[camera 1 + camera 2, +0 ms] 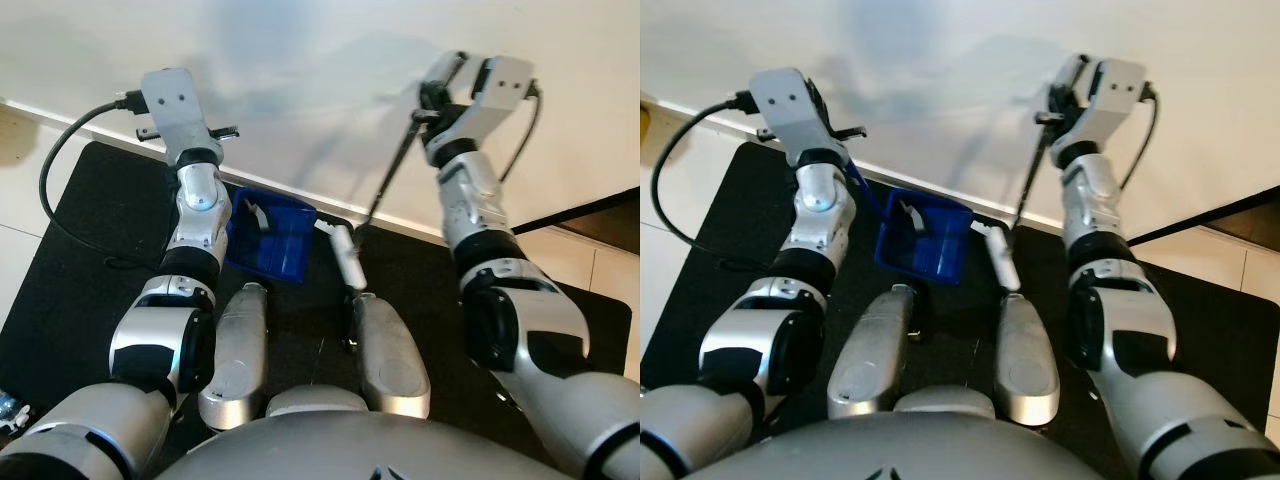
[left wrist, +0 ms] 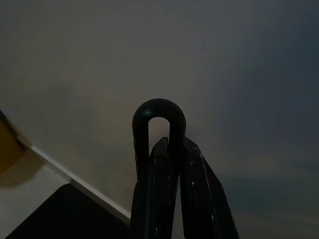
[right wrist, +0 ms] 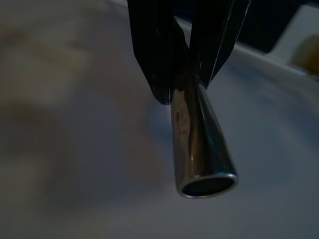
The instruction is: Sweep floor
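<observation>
A blue dustpan [image 1: 272, 238] sits on the black mat [image 1: 80, 260] just ahead of my feet, with a pale scrap inside it. Its thin blue handle [image 1: 862, 185] rises to my left gripper [image 1: 225, 132], which is shut on it. The handle's black loop end [image 2: 158, 107] sticks out past the fingers [image 2: 192, 189]. My right gripper [image 1: 432, 100] is raised against the wall and shut on the broom's metal pole [image 1: 392, 170]. The pole's open end [image 3: 197, 144] shows in the right wrist view. The white broom head [image 1: 343, 255] rests on the mat beside the dustpan.
A white wall [image 1: 300, 60] with a baseboard stands right behind the mat. A black cable [image 1: 60, 150] loops from my left wrist over the mat's left side. Pale floor tiles [image 1: 20, 170] lie to the left, and a dark strip [image 1: 600, 215] lies at the right.
</observation>
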You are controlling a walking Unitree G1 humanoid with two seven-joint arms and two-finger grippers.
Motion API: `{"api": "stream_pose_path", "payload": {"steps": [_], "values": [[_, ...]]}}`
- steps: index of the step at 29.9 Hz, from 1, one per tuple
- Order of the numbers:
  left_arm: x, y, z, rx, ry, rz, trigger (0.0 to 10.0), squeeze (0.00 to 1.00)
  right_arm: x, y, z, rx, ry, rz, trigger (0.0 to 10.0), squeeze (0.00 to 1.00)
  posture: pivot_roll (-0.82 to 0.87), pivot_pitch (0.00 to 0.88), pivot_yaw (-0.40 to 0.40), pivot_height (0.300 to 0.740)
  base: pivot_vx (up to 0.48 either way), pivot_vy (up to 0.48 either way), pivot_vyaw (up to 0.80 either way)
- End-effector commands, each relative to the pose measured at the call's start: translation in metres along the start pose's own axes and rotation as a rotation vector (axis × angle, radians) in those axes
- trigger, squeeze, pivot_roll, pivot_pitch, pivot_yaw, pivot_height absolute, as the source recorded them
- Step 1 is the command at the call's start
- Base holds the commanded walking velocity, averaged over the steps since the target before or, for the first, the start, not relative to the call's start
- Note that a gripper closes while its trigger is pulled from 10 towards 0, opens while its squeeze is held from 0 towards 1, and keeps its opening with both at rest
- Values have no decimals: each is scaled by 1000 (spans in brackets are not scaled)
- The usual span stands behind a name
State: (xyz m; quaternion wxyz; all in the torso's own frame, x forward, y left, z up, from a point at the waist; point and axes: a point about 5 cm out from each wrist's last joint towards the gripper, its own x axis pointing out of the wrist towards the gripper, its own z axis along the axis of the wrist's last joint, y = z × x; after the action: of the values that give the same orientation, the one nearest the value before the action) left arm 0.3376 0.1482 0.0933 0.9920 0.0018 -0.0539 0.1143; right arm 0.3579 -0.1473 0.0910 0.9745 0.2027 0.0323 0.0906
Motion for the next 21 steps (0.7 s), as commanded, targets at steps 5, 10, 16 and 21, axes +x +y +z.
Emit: {"api": "stream_pose_path", "payload": {"steps": [5,10,16,21], "values": [[-14,-1,-22,-4,113,1,10000,0,6,16,-8,204,29,69,10000,0,41,191,-49,740,0,0,0],[-14,-1,-23,-4,117,2,10000,0,13,27,17,121,-74,169,10000,0,27,183,-51,740,0,0,0],[-12,-3,-21,-16,120,3,10000,0,7,28,42,-56,-176,246,10000,0,11,178,-50,740,0,0,0],[5,4,-7,-20,122,13,10000,0,-24,12,72,-220,-256,275,10000,0,-4,161,-39,740,0,0,0]]}}
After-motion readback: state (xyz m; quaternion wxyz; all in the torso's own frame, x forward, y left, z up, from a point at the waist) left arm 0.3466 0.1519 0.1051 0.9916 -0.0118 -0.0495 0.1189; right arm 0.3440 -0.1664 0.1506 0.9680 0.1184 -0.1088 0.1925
